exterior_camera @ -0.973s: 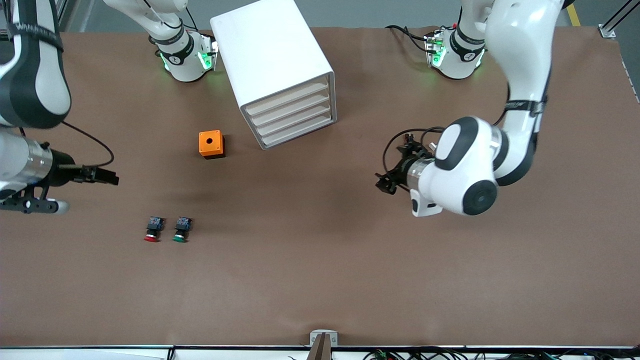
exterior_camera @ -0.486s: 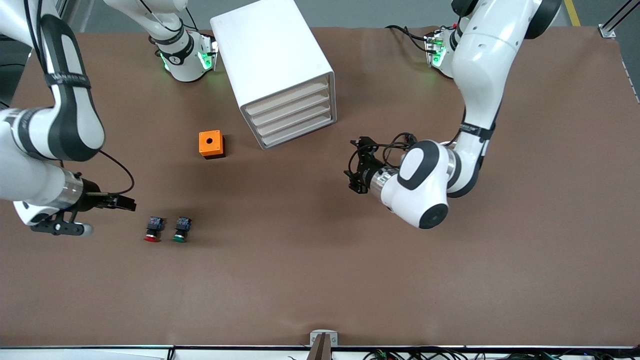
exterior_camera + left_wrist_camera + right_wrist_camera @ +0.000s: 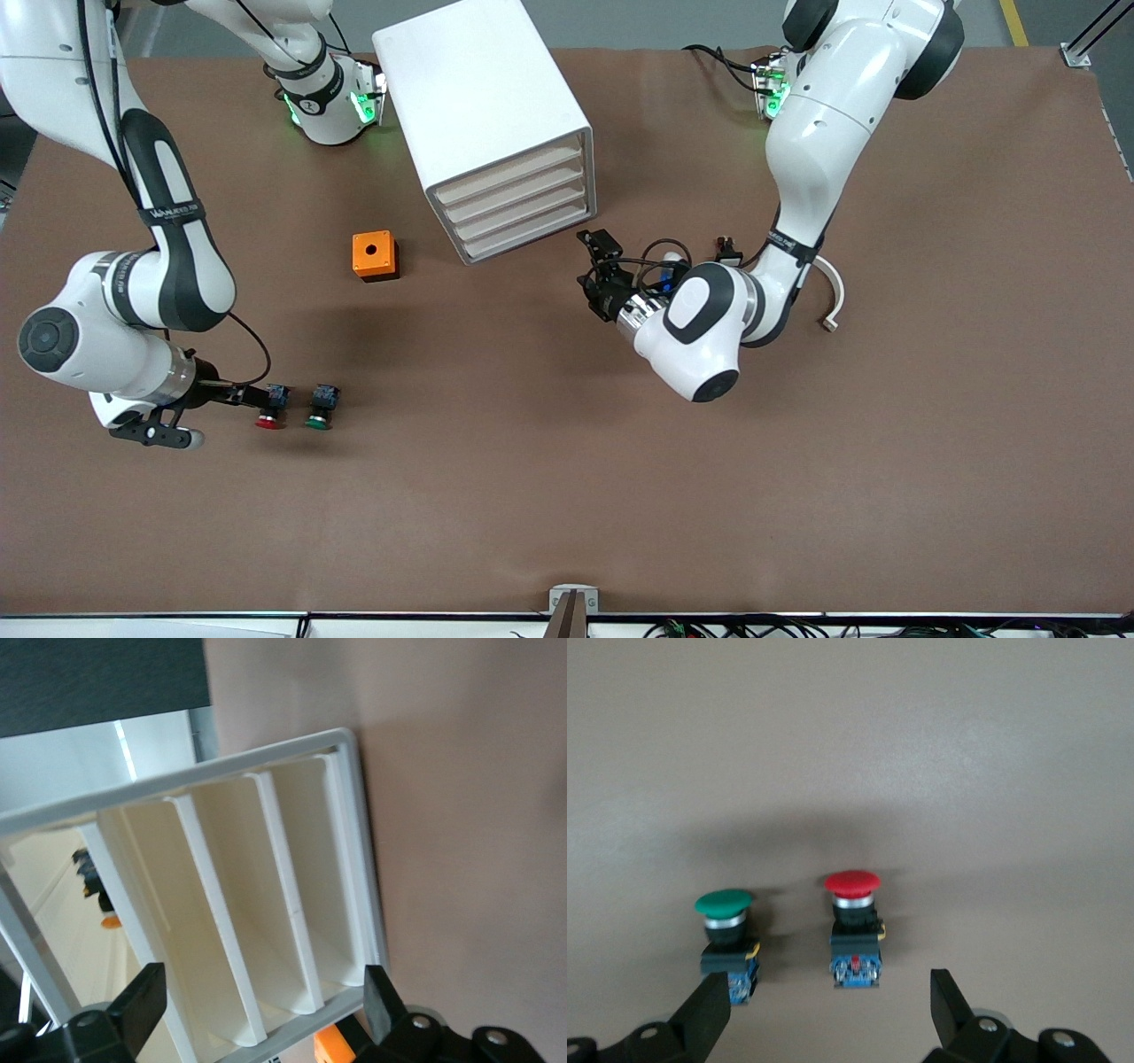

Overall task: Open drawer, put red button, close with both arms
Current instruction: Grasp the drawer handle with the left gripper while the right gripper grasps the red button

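- Right gripper (image 3: 824, 1010): fingers spread wide, holding nothing, low at the table's right-arm end.
- Red button (image 3: 269, 408): on the table just ahead of the right gripper, between its fingertip lines; green button (image 3: 321, 407) beside it.
- Left gripper (image 3: 257, 997): fingers wide apart, empty, facing the cabinet (image 3: 478, 106) front.
- Drawer (image 3: 509, 171): a lower one, closed, just ahead of the left gripper.
- Orange box (image 3: 374, 255): beside the cabinet.

- An orange box (image 3: 375, 255) with a round hole on top sits on the brown worktop (image 3: 567, 496).
- A green-capped button (image 3: 321, 407) lies near the right tool (image 3: 252, 395).
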### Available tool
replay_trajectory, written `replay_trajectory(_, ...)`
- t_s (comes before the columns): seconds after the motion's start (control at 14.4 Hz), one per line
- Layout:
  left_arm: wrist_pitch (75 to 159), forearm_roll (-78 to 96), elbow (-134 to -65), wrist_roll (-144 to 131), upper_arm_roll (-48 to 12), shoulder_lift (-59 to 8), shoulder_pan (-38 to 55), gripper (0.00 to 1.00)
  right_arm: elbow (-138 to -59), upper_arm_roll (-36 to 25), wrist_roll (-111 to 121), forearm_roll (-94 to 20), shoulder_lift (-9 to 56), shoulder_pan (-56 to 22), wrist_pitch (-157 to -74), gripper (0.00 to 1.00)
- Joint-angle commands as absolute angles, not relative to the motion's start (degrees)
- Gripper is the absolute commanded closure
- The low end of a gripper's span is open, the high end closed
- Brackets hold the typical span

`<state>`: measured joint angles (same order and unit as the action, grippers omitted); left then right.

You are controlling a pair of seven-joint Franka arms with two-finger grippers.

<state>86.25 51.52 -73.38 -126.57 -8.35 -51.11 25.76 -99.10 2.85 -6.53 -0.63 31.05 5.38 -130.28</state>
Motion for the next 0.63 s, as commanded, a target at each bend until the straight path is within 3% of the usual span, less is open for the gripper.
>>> replay_trajectory(0.0,84.6,54.8,-71.6,-130.4,-9.8,-53.6,25.9,0.16,-103.9,3.4,-7.5,0.6,31.7,6.1,-138.8,0.0)
replay_trajectory(0.28,84.4,59.3,-71.8,-130.5,-9.8,-54.8,28.2,0.43,-106.7,3.5,-8.3,0.2,34.2,7.0,-143.8,0.01)
replay_trajectory(0.56,84.3,61.1,-72.4,-130.6,-9.8,-55.8,30.1,0.46,-108.3,3.5,-9.2,-0.2,34.4,6.9,-145.1,0.02)
